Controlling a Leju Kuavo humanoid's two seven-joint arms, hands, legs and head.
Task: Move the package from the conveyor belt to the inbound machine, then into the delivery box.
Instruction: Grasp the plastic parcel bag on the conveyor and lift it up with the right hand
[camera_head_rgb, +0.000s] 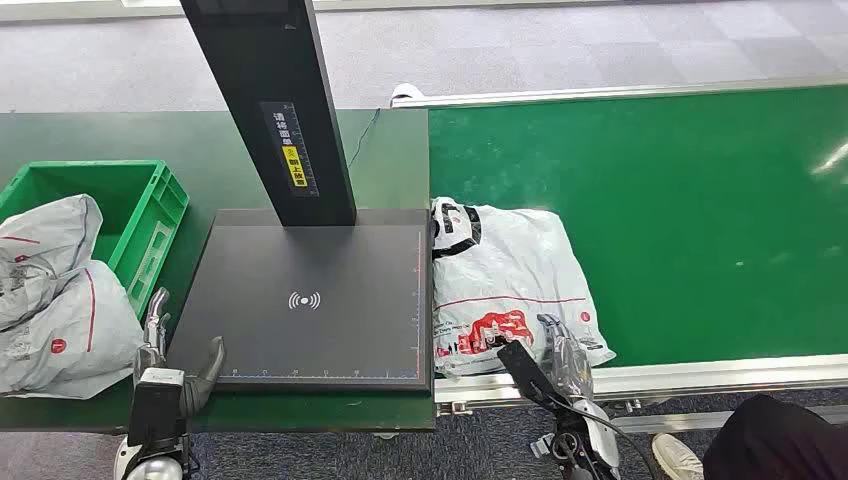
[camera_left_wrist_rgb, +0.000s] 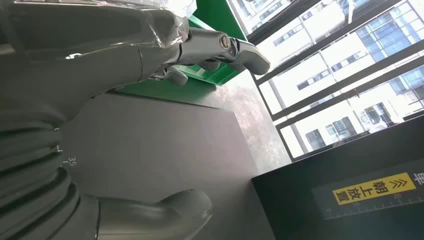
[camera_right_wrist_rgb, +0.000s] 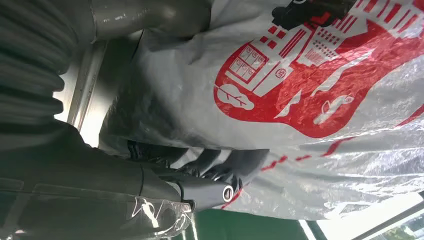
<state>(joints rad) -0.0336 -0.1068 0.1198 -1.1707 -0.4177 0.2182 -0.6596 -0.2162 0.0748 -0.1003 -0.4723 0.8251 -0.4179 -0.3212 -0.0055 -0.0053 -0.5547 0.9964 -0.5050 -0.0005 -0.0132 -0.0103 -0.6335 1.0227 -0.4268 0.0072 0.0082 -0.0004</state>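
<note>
The package (camera_head_rgb: 510, 285) is found on the conveyor belt (camera_head_rgb: 700, 220), its long axis running away from the robot, just beside the scanner plate (camera_head_rgb: 310, 300). The right hand (camera_head_rgb: 560, 355) is nearer; its fingers (camera_right_wrist_rgb: 220, 172) are laid against the package's near edge, thumb opposite, not fully closed. The left hand (camera_head_rgb: 170, 355) is held open, empty.

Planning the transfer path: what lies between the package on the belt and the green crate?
The black scanner platform, shown in the head view.
</note>
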